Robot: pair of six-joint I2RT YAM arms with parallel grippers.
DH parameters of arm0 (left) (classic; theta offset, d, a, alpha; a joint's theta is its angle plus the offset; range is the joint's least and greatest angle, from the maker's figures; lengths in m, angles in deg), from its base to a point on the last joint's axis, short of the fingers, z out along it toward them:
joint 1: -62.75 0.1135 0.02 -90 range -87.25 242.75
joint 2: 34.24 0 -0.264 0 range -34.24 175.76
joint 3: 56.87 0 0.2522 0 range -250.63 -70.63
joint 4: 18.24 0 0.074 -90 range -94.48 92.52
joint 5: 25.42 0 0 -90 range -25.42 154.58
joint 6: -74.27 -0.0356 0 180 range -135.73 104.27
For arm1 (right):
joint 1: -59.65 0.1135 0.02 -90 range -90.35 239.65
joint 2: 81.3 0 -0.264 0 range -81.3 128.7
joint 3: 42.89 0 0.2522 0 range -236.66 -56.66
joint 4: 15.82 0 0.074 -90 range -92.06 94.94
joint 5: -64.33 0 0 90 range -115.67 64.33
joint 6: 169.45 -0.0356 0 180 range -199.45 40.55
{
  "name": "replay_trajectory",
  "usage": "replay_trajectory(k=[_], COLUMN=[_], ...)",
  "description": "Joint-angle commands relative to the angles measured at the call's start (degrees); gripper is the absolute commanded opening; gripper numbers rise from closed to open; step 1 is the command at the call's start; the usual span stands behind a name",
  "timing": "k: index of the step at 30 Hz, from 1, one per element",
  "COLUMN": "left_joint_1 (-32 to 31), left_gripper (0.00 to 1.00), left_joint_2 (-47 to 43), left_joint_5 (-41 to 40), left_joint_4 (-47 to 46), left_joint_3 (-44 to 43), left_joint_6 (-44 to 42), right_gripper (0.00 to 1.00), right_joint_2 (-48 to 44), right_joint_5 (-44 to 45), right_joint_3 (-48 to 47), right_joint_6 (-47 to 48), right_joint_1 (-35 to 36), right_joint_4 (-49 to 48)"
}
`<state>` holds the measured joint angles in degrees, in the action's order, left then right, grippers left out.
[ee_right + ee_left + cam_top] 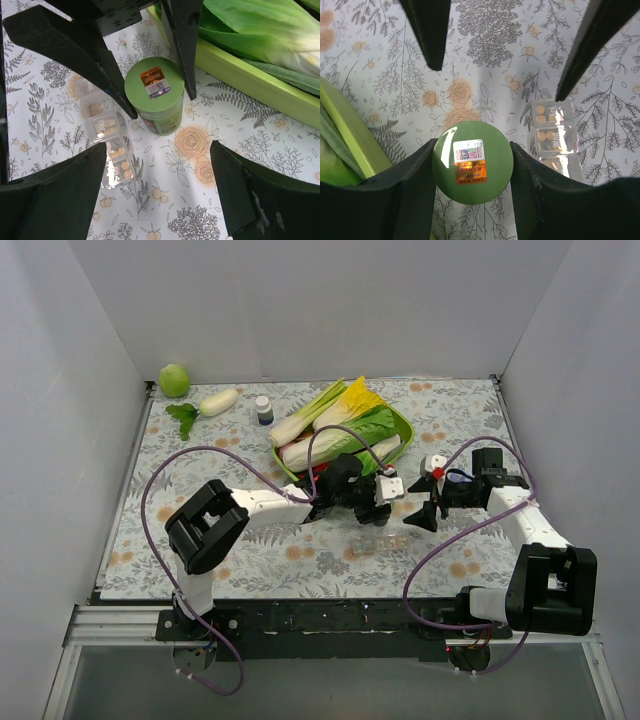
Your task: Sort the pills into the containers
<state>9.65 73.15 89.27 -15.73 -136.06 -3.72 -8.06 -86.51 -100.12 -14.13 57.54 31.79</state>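
A clear pill-organizer strip [107, 140] lies on the floral table, with tan round pills [122, 167] in several of its compartments. It also shows in the left wrist view [555, 137]. A green bottle [155, 95] with a sticker on its green lid stands upright right beside it. My left gripper [472, 150] is shut on the green bottle, one finger on each side. My right gripper [159, 150] is open wide and empty. It hovers over the table just to the right of the bottle and the strip, facing the left gripper.
A lime-green tray [240, 75] of leafy vegetables lies close behind the bottle and also shows from above [400, 425]. At the back left are a green fruit [174, 379], a white radish [218, 401] and a small dark bottle [264, 410]. White walls enclose the table.
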Motion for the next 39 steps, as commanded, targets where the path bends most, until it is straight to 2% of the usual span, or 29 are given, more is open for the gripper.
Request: replay_trajectory(k=[1,3,4,9,18,21,25,26,29,32,39], left_joint_1=[-0.34,-0.25,-0.25,-0.25,-0.25,-0.25,-0.34,-0.34,-0.69,-0.86,-1.48], left_gripper=[0.31,0.18,0.0,0.0,0.0,0.0,0.0,0.0,0.0,0.0,0.0], left_joint_2=[-0.96,-2.1,-2.62,-9.55,-22.92,-26.7,-30.4,-31.62,-33.91,-37.51,-41.48], left_joint_5=[0.36,0.36,-0.07,-3.41,-10.53,-12.03,-11.68,-11.85,-13.52,-16.41,-23.88], left_joint_4=[1.4,1.14,0.96,-4.65,-16.95,-20.21,-22.76,-23.2,-25.31,-28.3,-32.78], left_joint_3=[-2.07,-2.42,-2.34,1.17,14.18,18.31,21.92,22.53,25.61,29.56,33.96], left_joint_6=[2.3,4.5,7.12,17.06,34.55,39.38,46.67,48.01,52.14,54.95,60.14], right_gripper=[0.91,0.91,0.91,0.91,0.92,0.92,0.92,0.92,0.93,0.93,0.89], right_joint_2=[-0.28,-0.2,-0.28,-1.42,-4.94,-6.69,-11.16,-12.05,-13.82,-13.12,-10.74], right_joint_5=[-2.0,-2.44,-2.62,-4.02,-4.73,-4.2,0.27,2.46,4.93,6.43,3.18], right_joint_3=[-1.01,-1.1,-1.1,-2.23,-9.53,-9.98,-7.52,-6.12,-5.32,-5.84,-2.77], right_joint_6=[3.05,4.72,5.86,15.52,15.63,10.11,-4.12,-10.85,-18.88,-25.21,-37.89], right_joint_1=[-0.53,-0.62,-0.62,-0.7,1.14,5.96,15.36,18.51,21.08,22.06,26.19], right_joint_4=[2.8,4.12,4.99,12.02,19.94,18.63,7.49,1.2,-6.48,-9.32,-19.77])
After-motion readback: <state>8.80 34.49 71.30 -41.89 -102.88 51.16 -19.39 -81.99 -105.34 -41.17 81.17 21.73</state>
